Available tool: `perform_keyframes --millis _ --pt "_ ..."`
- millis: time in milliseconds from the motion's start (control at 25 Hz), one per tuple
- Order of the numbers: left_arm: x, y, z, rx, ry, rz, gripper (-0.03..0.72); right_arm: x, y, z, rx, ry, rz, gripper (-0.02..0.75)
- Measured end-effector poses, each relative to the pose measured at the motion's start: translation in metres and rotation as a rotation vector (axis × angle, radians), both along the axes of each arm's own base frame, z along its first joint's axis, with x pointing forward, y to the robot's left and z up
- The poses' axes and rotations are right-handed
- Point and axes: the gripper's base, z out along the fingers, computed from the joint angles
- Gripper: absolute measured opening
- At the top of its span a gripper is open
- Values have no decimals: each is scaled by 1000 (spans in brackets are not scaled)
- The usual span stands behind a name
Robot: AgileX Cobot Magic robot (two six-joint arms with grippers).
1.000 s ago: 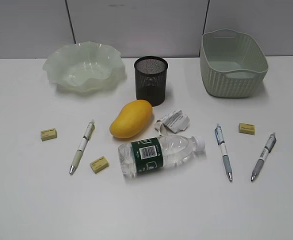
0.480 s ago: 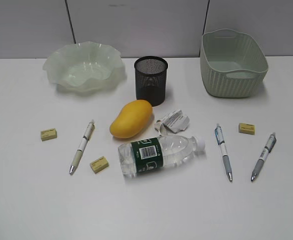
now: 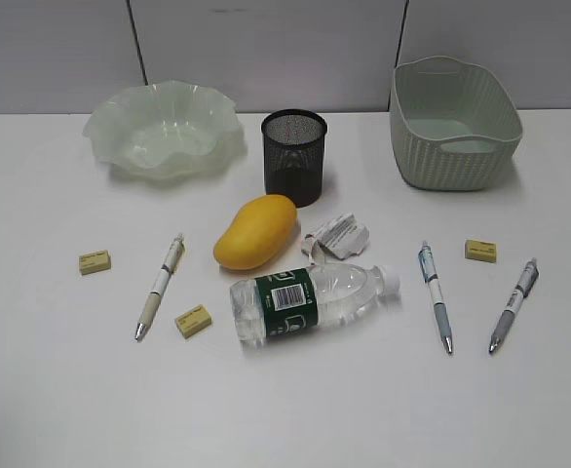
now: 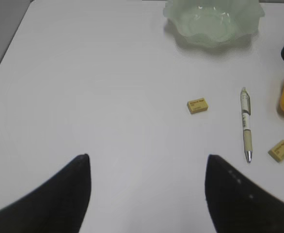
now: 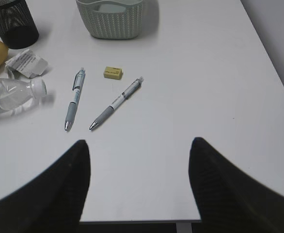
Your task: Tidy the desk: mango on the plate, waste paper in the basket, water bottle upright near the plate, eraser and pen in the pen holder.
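Observation:
On the white desk point(image 3: 71, 390) the yellow mango point(image 3: 255, 231) lies at the middle, with the waste paper point(image 3: 337, 236) just to its right. In front of them the water bottle point(image 3: 310, 300) lies on its side. At the back stand the plate point(image 3: 164, 127), the black pen holder point(image 3: 294, 156) and the basket point(image 3: 453, 122). One pen point(image 3: 160, 285) lies between two erasers point(image 3: 95, 261) point(image 3: 194, 321) on the left. Two pens point(image 3: 435, 293) point(image 3: 513, 304) and an eraser point(image 3: 480, 251) lie on the right. My left gripper point(image 4: 148, 158) and right gripper point(image 5: 139, 141) hang open and empty over bare desk.
Neither arm shows in the exterior view. The desk's near edge point(image 5: 181, 221) lies right under my right gripper, and its right edge point(image 5: 273, 63) runs beside it. The desk's left edge point(image 4: 8, 48) passes left of my left gripper. A grey wall point(image 3: 266, 49) backs the desk.

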Motion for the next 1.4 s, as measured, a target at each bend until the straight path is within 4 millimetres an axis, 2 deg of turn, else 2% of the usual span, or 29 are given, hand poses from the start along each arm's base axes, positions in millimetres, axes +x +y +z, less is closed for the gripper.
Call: perform_keyframes --millis 520,760,800,1080,1400 --pt "56 -3 4 -27 79 -5 554 0 0 0 0 0 0 509" --pt "90 -8 12 -23 148 -33 554 0 0 0 1 0 0 509" --pt "100 -10 11 -20 176 -46 554 0 0 0 1 0 0 509" --pt "136 -30 13 -7 234 -134 554 0 0 0 1 0 1 509" --pt "169 -64 4 22 311 -258 554 0 0 0 1 0 1 509"
